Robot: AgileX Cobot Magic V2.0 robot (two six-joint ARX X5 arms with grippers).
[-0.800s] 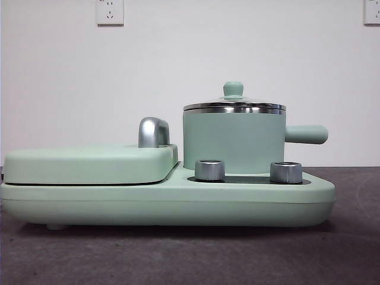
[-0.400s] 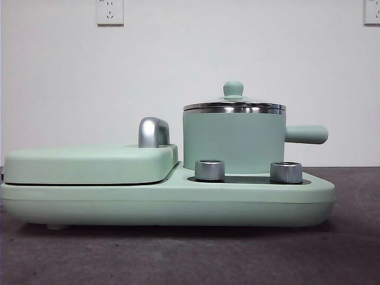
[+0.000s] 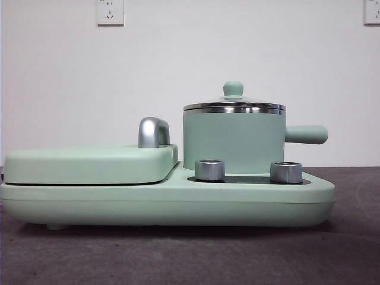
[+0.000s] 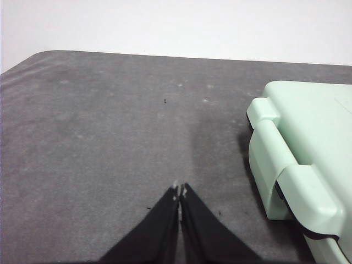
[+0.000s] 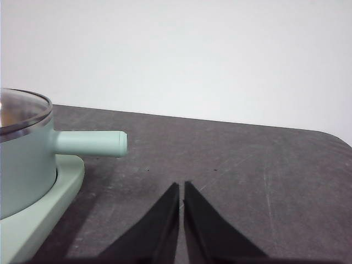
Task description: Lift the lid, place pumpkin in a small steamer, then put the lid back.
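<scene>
The small steamer point(image 3: 233, 141), a mint-green pot with a stubby side handle point(image 3: 306, 134), stands on the right half of the mint-green appliance base point(image 3: 166, 205). The lid point(image 3: 234, 105) rests flat on its steel rim, green knob point(image 3: 233, 89) on top. In the right wrist view the steamer point(image 5: 22, 159) and lid edge point(image 5: 25, 113) show at one side, with my right gripper point(image 5: 181, 187) shut and empty over bare table beside the pot handle. My left gripper point(image 4: 180, 191) is shut over the table beside the griddle cover point(image 4: 308, 143). The pumpkin is out of view.
A flat hinged griddle cover point(image 3: 89, 163) with a steel handle fills the base's left half. Two steel dials point(image 3: 209, 170) point(image 3: 285, 172) sit in front of the pot. Dark grey table point(image 3: 190, 255) runs around the appliance; a white wall stands behind.
</scene>
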